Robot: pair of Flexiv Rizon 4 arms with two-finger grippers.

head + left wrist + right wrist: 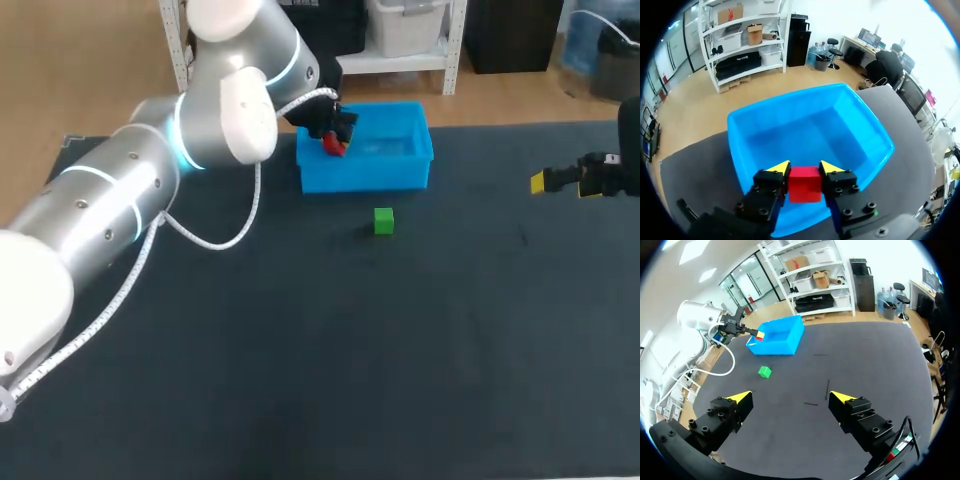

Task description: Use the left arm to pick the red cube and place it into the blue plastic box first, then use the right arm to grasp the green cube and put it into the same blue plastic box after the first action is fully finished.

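Left tool (805,170): narrow, both yellow-tipped fingers pressed on the red cube (805,186) from opposite sides. You are holding it.

Red cube: carried above the inside of the blue plastic box (840,130), close to the wall nearest the tool. It appears to hang clear of the box floor.

Blue plastic box: on the surface (350,350) at the far side, with nothing else in it.

Green cube (384,221): alone on the surface, near the box's front wall but apart from it, untouched.

Right tool (790,397): wide and empty, at the right side of the surface, well apart from the green cube.

Step in hand: the first placement, at the point of release.

Next move, as judged: spread the left tool's fingers so the red cube drops inside the walls. Then lift that arm clear before you send the right tool to the green cube.
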